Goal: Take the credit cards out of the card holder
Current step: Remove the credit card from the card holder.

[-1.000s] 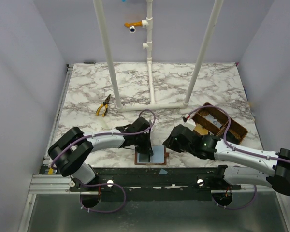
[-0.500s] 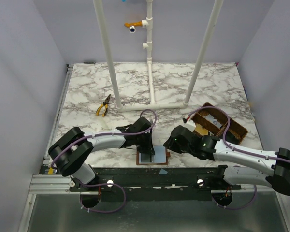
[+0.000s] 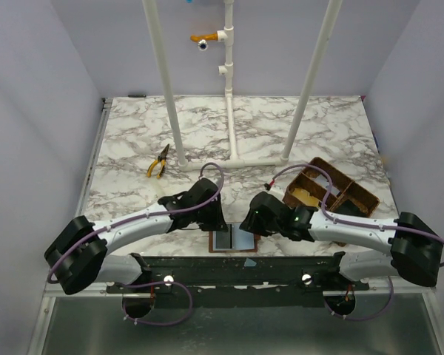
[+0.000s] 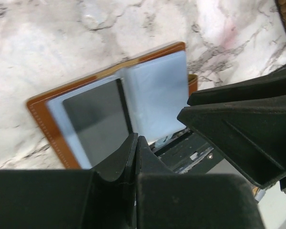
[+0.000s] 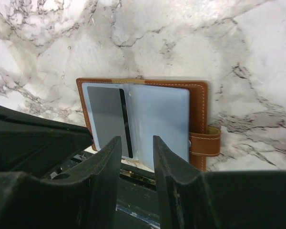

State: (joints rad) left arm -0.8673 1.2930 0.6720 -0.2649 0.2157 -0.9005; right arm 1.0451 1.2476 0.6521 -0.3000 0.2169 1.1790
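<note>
The card holder (image 3: 234,241), a brown leather bifold, lies open at the table's near edge with its blue-grey pockets (image 5: 159,121) facing up. One dark credit card (image 5: 104,116) sits in its left pocket (image 4: 96,121); the right pocket looks empty. A snap tab (image 5: 205,141) sticks out on the right side. My left gripper (image 4: 136,141) is shut with nothing in it, its tip at the holder's near edge by the centre fold. My right gripper (image 5: 135,141) stands open over the same near edge, beside the fold, nothing between its fingers. In the top view both grippers (image 3: 214,220) (image 3: 249,223) flank the holder.
A brown woven divided basket (image 3: 330,192) stands at the right, just behind my right arm. Yellow-handled pliers (image 3: 159,161) lie at the back left. A white pipe frame (image 3: 233,158) stands on the table's middle. The table's near edge and the black rail (image 3: 229,266) run right below the holder.
Both arms have shifted: the left arm's elbow swung down and left, and the right gripper moved left onto the card holder, uncovering the basket. The holder has not moved.
</note>
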